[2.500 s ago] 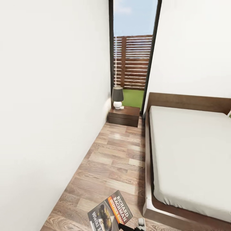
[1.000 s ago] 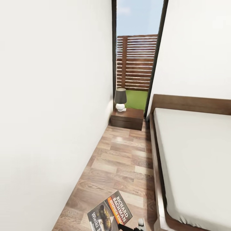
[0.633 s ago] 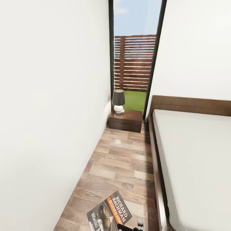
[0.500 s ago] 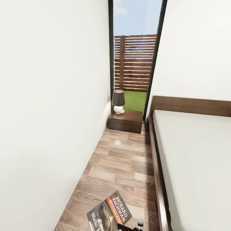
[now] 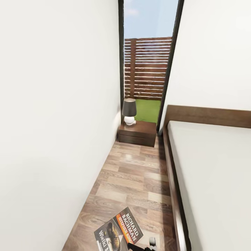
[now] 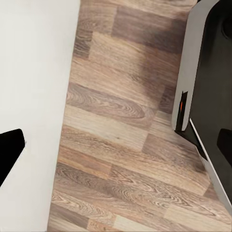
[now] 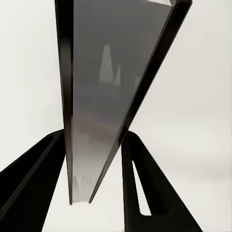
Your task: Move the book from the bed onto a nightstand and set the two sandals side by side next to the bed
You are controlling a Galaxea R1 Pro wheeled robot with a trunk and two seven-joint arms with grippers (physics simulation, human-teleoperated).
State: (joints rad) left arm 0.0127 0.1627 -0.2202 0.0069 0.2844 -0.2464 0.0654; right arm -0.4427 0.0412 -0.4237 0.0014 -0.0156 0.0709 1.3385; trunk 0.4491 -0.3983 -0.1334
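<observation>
- Head view: the book (image 5: 119, 233) shows at the near edge, tilted with its cover up, held over the wood floor (image 5: 132, 181) in the aisle between the white wall (image 5: 59, 122) and the bed (image 5: 212, 181). A dark bit of the right gripper (image 5: 141, 247) sits against the book's lower corner. The nightstand (image 5: 137, 133) stands at the far end of the aisle, below the window (image 5: 148, 66), with a lamp (image 5: 129, 111) on the wall side of its top
- To do this step well, I judge the base should roll straight down the aisle, book level and clear of the bed frame, and stop short of the nightstand so the book can be laid on the bare part of its top, away from the lamp
- Left wrist view: the left gripper (image 6: 121, 145) has its 2 dark fingers (image 6: 9, 150) spread wide with nothing between them, floor planks below and the robot's own body (image 6: 208, 96) beside
- Right wrist view: the book (image 7: 113, 92) is seen edge-on, its lower end pinched between the 2 black fingers (image 7: 145, 193), which press it from both sides
</observation>
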